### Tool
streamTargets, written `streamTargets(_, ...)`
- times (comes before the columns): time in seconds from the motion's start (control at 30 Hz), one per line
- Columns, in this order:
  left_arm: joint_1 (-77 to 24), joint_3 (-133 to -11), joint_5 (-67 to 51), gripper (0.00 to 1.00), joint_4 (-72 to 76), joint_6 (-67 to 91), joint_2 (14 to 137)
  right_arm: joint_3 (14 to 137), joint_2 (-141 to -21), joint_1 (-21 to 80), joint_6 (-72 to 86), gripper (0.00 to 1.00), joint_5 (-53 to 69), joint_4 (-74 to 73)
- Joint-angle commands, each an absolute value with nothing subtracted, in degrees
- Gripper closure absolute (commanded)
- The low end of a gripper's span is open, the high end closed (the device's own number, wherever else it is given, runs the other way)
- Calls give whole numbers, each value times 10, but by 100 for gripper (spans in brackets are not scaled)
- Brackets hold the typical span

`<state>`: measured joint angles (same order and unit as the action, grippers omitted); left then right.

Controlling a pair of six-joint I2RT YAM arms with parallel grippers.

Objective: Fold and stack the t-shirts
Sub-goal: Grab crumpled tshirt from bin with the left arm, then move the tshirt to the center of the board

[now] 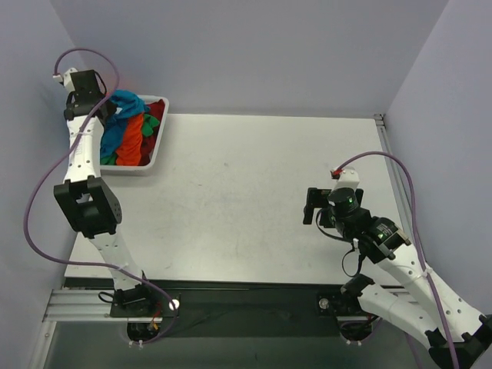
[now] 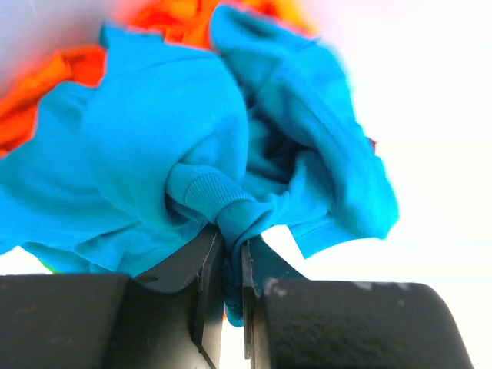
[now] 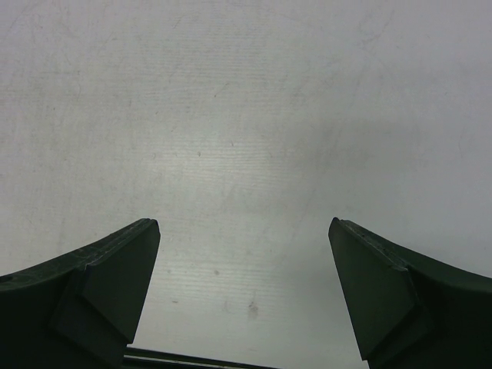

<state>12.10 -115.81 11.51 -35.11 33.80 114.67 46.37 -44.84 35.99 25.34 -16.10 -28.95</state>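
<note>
Left claw (image 2: 227,244) clamped tight on a bunched fold of the teal-blue shirt (image 2: 161,138), which sits on top of the heap in the white tray (image 1: 162,129) at the table's (image 1: 246,177) far left corner. Orange shirt (image 1: 132,143), green shirt (image 1: 108,159) and dark red shirt (image 1: 156,112) lie in the same tray. Right claw (image 3: 244,231) spread wide apart, hanging over the table's right side, well apart from the shirts.

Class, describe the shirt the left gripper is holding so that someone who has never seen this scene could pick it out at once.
Look at the white tray at the table's far left corner, heaped with crumpled shirts. The teal-blue shirt sits on top, pinched by the left gripper. Its neighbours are orange, dark red and green, so colour alone singles it out.
</note>
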Motion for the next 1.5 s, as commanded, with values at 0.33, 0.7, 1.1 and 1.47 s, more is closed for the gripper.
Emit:
streamTargets(0.33, 57, -1351, 75, 100, -409, 291, 1031, 461, -445, 356, 248, 0, -174, -291)
streamTargets(0.7, -293, -1075, 222, 100, -296, 287, 843, 472, -409, 348, 266, 0, -152, -294)
streamTargets(1.1, -517, -743, 160, 22, -152, 381, 897, 440, -412, 348, 342, 1, -127, -318)
streamTargets(1.47, -353, -542, 175, 31, -272, 436, 719, 375, -530, 399, 424, 8, -121, -184)
